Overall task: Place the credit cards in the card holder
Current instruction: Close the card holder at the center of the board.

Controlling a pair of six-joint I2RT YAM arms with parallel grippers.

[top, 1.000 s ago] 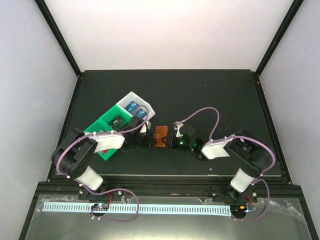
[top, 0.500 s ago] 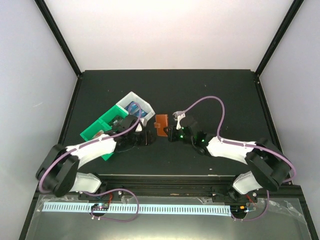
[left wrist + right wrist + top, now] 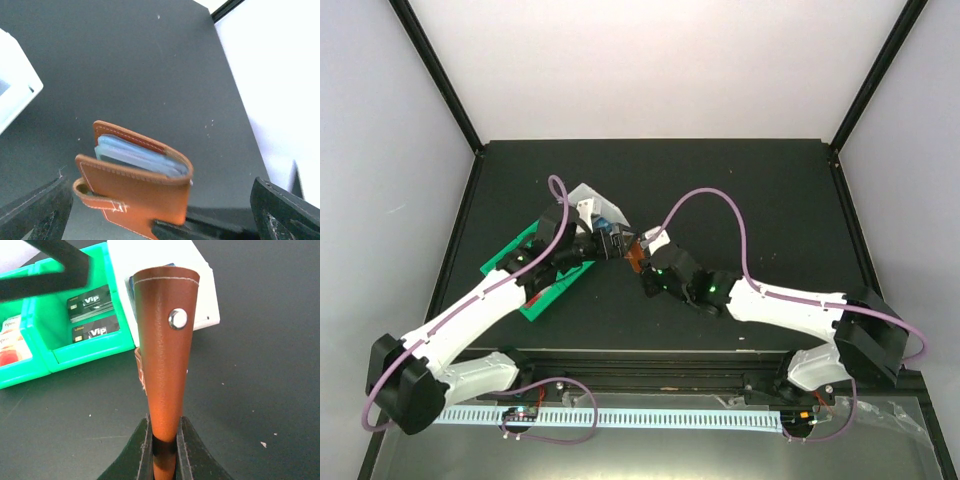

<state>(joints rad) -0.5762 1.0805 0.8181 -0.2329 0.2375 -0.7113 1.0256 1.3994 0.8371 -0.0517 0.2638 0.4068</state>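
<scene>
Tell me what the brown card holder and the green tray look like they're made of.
The card holder is probably leather or a leather look-alike: matte tan, with a fine grain and pale stitching along its edges. It carries a shiny, metal-looking snap. The tray is most likely moulded plastic: bright green, smooth and slightly glossy, with thin straight walls.

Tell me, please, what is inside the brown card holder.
Between the covers of the card holder, pinched by the right gripper, pale bluish clear pockets show. The leather hides whether any card sits in them.
</scene>
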